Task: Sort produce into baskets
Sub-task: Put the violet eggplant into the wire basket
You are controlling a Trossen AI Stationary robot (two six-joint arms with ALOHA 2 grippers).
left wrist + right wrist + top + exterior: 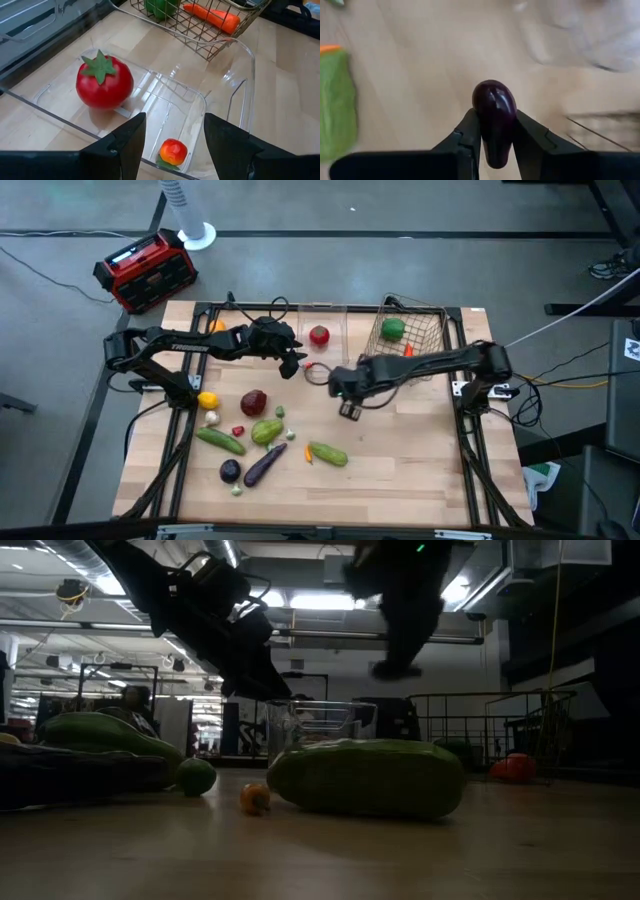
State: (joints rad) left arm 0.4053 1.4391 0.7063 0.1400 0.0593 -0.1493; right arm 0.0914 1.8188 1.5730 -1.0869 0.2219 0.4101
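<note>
Wooden table [400, 460], scattered produce: right gripper [496, 131] clamped on small purple eggplant [494, 111], raised, probably bound for wire basket [412, 330]; left gripper [174, 131] parted, empty, over clear bin [220, 95] holding tomato [104, 82].

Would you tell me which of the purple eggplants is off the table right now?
The small eggplant clamped between the right gripper's fingers; the two others lie on the table.
</note>
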